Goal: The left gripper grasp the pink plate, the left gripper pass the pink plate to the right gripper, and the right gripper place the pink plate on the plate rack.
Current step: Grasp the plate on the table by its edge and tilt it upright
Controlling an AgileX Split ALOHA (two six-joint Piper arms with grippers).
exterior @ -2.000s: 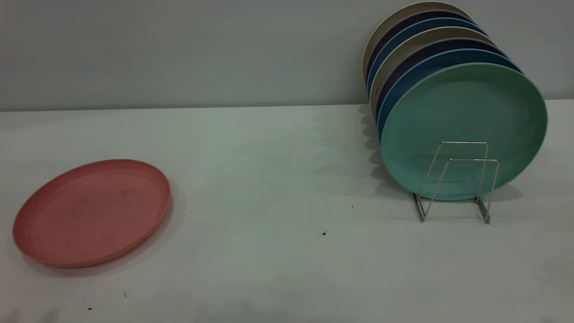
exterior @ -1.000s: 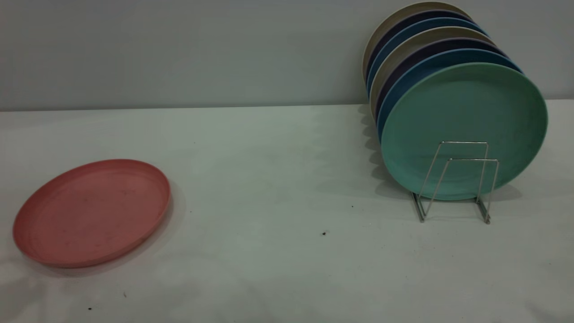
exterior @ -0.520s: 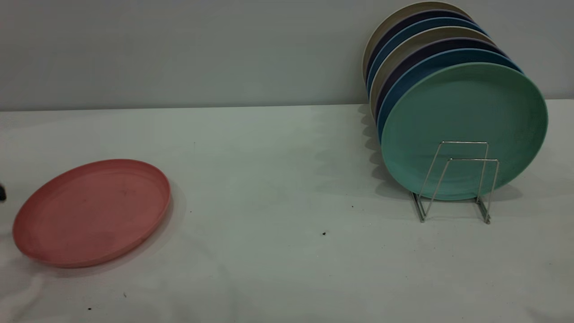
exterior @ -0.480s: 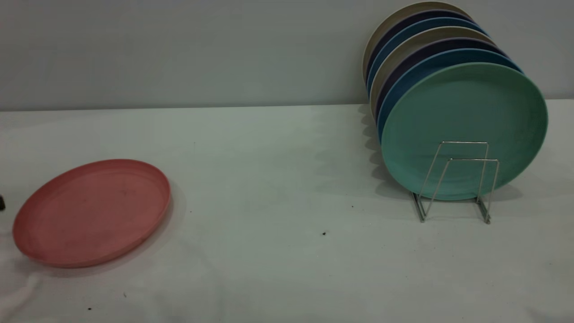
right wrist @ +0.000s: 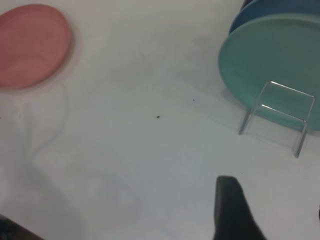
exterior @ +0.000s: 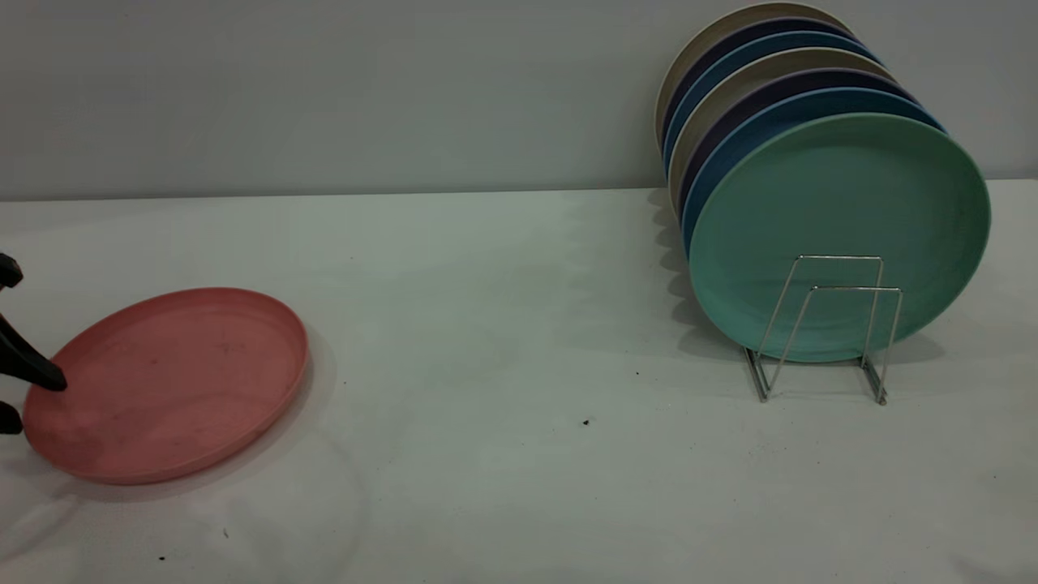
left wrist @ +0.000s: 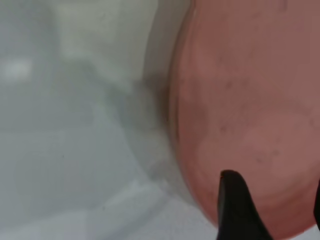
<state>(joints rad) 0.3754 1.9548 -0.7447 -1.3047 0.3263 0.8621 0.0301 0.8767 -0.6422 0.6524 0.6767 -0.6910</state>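
The left pincer, tips apart at the pink plate rim, is best slid astride the rim before closing.

The left gripper pokes in at the far left side, low down. Its two black fingers are spread apart, one above the other. The right gripper hangs high up in the air, with one black finger showing and a wide gap beside it.
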